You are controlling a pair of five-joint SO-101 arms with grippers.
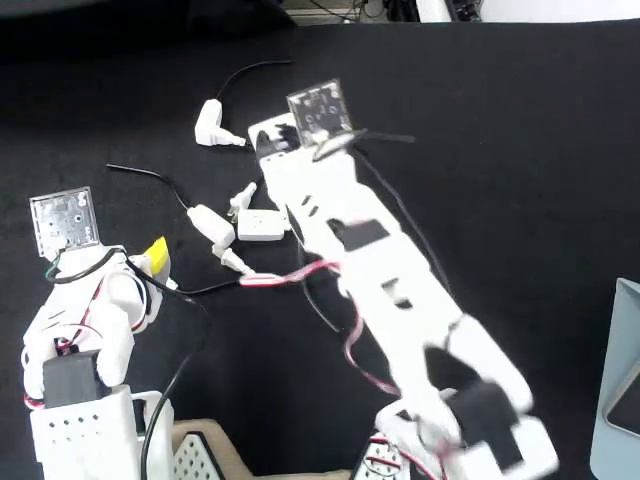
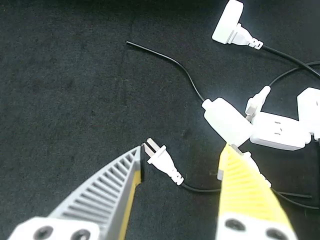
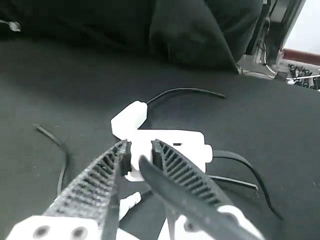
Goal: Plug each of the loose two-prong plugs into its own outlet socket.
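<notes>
My left gripper is open low over the black table, near the front left. A loose two-prong plug on a black cord lies between its grey and yellow fingers. Just beyond it lie a white adaptor, a small plug and a white outlet socket, also seen mid-table. My right gripper is stretched to the far middle, its black fingers nearly together on a white socket block with a trailing cord. Behind it lies another white plug, at the far left.
Thin black cords loop over the cloth around the plugs. A red-and-white wire hangs from the right arm across the middle. A grey-blue box stands at the right edge. The right side of the table is bare cloth.
</notes>
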